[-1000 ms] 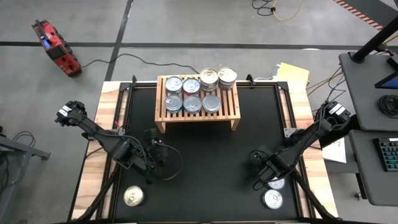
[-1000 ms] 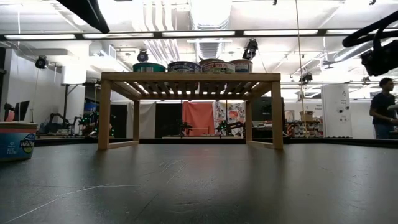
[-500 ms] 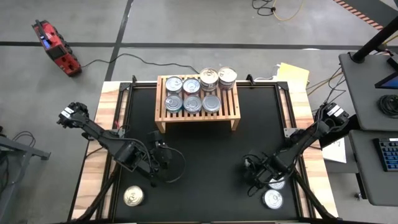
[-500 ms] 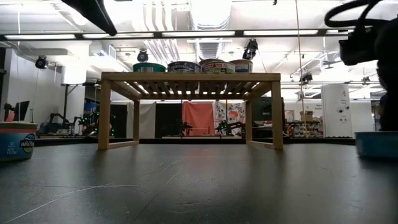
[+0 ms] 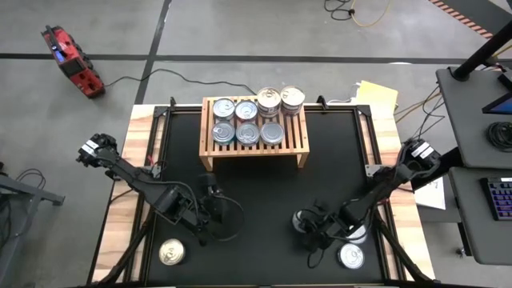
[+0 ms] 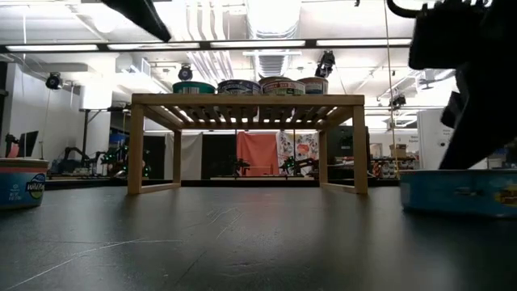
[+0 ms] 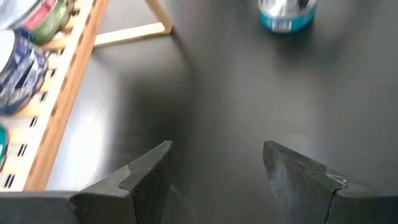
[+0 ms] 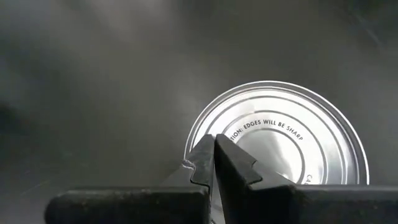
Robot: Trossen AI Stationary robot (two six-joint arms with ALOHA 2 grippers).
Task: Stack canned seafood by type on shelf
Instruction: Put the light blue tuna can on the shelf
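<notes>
The light-wood shelf (image 5: pixel 298 144) (image 6: pixel 246 101) stands at the table's far side with several tins on its slatted top. Four more tins stand on the black mat: one near left (image 5: pixel 170 253) (image 6: pixel 20 184), two near right (image 5: pixel 350 256), and a blue-labelled tin (image 6: pixel 456 192) (image 7: pixel 286 14) under my right gripper. My right gripper (image 5: pixel 308 228) (image 8: pixel 214 142) is shut, its tips over that tin's silver lid. My left gripper (image 5: pixel 214 196) (image 7: pixel 214 163) is open and hovers over bare mat in front of the shelf. My right gripper has its shut fingertips (image 8: pixel 205 152) on the blue tin's silver lid, just inside the rim (image 8: pixel 194 140). The fingers come from above, slanting down. The tin stands upright on the mat.
One near-right tin (image 5: pixel 358 233) shows partly beneath the right arm. The mat between the shelf and the near edge is bare apart from the tins. Wooden table borders (image 5: pixel 128 208) flank the mat. Equipment shows in the room beyond the table.
My right gripper has moved toward the table's left and slightly nearer, staying shut. The blue tin has slid along the mat with it and now stands closer to the table's middle. My left gripper has drifted a little toward the right and near edge.
</notes>
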